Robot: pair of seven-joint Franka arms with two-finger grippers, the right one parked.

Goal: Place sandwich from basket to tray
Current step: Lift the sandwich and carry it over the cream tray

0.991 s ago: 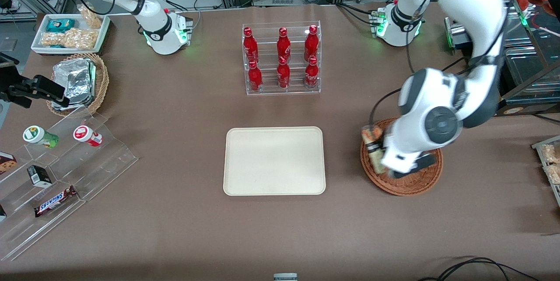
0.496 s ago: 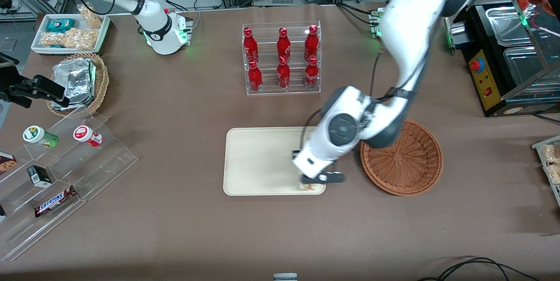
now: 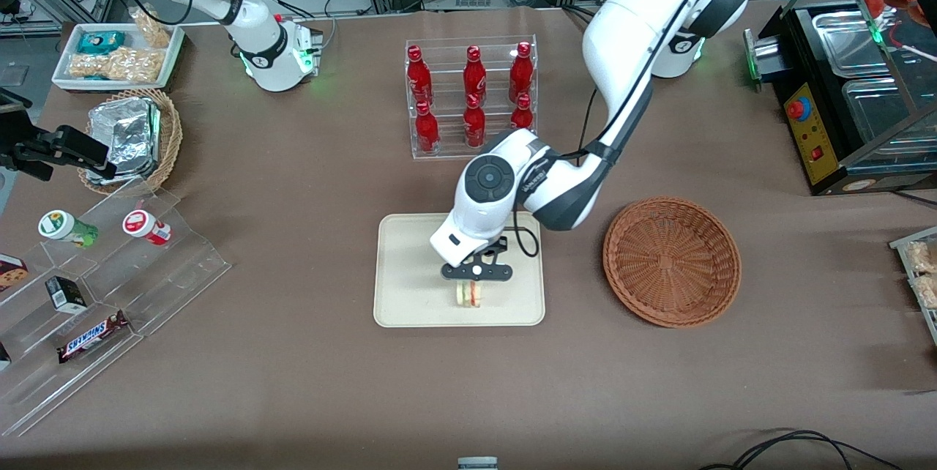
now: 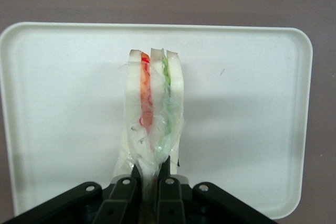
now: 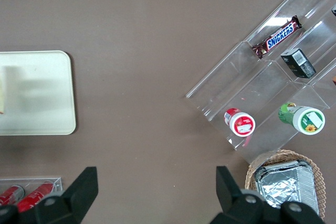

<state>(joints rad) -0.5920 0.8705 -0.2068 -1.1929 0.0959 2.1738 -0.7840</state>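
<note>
Cream tray (image 3: 410,265) under gripper (image 3: 474,285). Fingers (image 4: 135,174) pinch sandwich (image 4: 152,114) by wrap; long axis straight out from fingertips. Basket (image 3: 671,261) well aside.

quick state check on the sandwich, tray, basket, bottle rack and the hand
sandwich: wrapped, pinched by its wrap, over the tray
tray: flat on the table, nothing else on it
basket: empty
hand: shut on the sandwich, above the tray
bottle rack: six red bottles standing upright
</note>
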